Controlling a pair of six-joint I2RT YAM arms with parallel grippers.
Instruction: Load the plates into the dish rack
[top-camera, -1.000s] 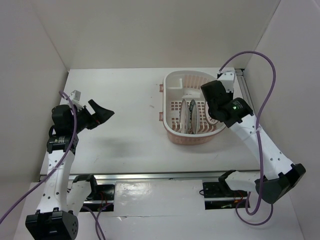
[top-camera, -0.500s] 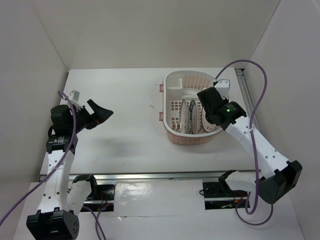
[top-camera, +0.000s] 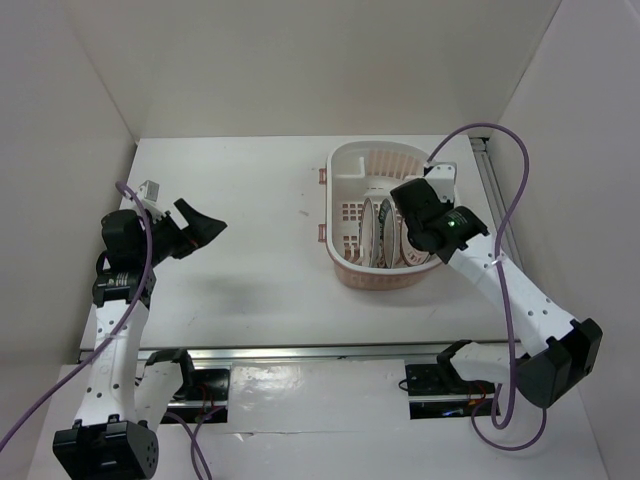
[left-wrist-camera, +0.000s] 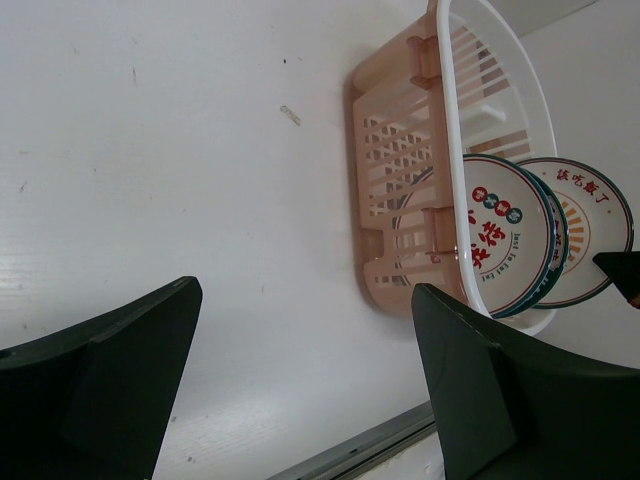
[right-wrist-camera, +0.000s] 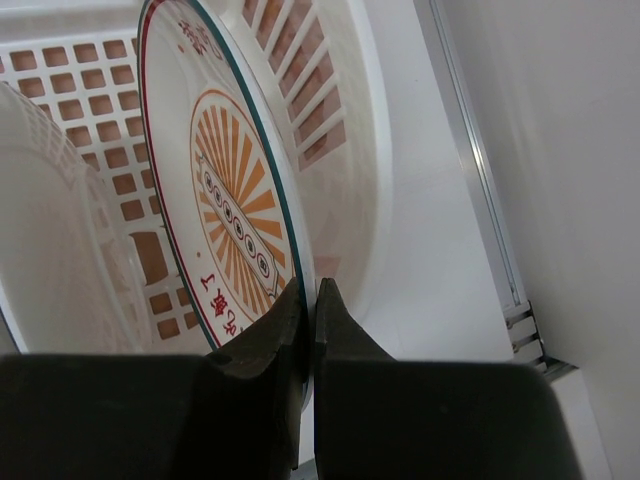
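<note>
The dish rack (top-camera: 340, 160) stands at the back right of the table. My right gripper (right-wrist-camera: 310, 300) is shut on the rim of the orange sunburst plate (right-wrist-camera: 225, 190) and holds it on edge inside the rack, near its right wall. Two other plates (top-camera: 378, 232) stand on edge in the rack to its left. The left wrist view shows the red-marked plate (left-wrist-camera: 500, 235), the dark-rimmed plate's edge (left-wrist-camera: 556, 240) behind it, and the sunburst plate (left-wrist-camera: 590, 230). My left gripper (left-wrist-camera: 305, 380) is open and empty above the table's left part, far from the rack (left-wrist-camera: 400, 170).
White walls close the table at the back and both sides. A metal rail (right-wrist-camera: 480, 190) runs along the table's right edge beside the rack. A metal rail (top-camera: 300, 352) also lines the near edge. A purple cable (top-camera: 515, 200) loops above my right arm.
My right gripper has moved a little to the left and further into the rack with the sunburst plate. The left arm has not moved.
</note>
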